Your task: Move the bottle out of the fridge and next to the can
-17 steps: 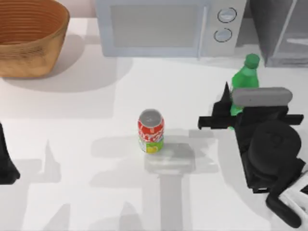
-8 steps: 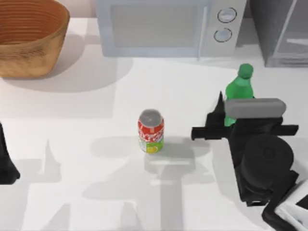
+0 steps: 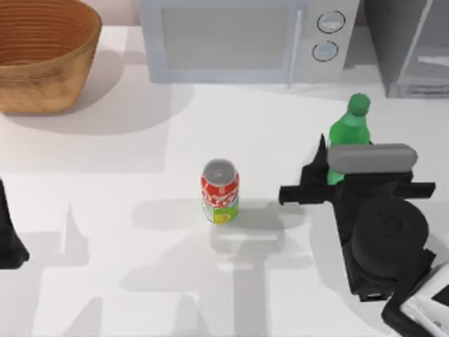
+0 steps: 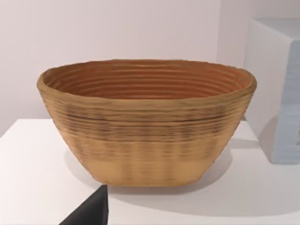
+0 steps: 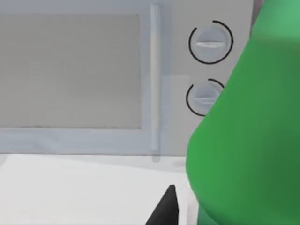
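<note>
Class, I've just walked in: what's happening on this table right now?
The right gripper holds the green bottle upright over the table's right side, out in front of the fridge and microwave. The can stands alone mid-table, well to the bottle's left, so the bottle is not yet beside it. The left arm sits parked at the left edge, near the basket.

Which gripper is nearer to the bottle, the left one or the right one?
Right. The right gripper is at the bottle, just in front of the fridge. The left arm sits at the table's far left edge, beyond the can.
</note>
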Robot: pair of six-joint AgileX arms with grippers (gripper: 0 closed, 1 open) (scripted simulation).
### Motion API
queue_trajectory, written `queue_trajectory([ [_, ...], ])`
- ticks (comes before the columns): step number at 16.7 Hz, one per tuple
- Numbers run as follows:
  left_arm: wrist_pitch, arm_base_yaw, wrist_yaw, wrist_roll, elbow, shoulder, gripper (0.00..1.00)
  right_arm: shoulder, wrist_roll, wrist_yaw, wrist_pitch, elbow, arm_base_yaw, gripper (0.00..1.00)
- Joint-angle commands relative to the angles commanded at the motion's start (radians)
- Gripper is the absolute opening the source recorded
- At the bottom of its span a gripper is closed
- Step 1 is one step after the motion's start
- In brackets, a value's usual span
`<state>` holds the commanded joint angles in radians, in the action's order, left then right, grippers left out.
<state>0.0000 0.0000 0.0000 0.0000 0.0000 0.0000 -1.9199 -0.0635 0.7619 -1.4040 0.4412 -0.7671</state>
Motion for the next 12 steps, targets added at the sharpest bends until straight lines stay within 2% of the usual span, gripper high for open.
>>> queue_trajectory([
  [10, 0.0, 0.0, 0.0, 0.0, 0.0, 0.0, 1.0, 0.0, 0.0, 0.0, 0.0, 0.0, 0.0, 0.98],
  [12, 0.0, 0.0, 0.0, 0.0, 0.0, 0.0, 1.0, 0.0, 0.0, 0.0, 0.0, 0.0, 0.0, 1.0],
])
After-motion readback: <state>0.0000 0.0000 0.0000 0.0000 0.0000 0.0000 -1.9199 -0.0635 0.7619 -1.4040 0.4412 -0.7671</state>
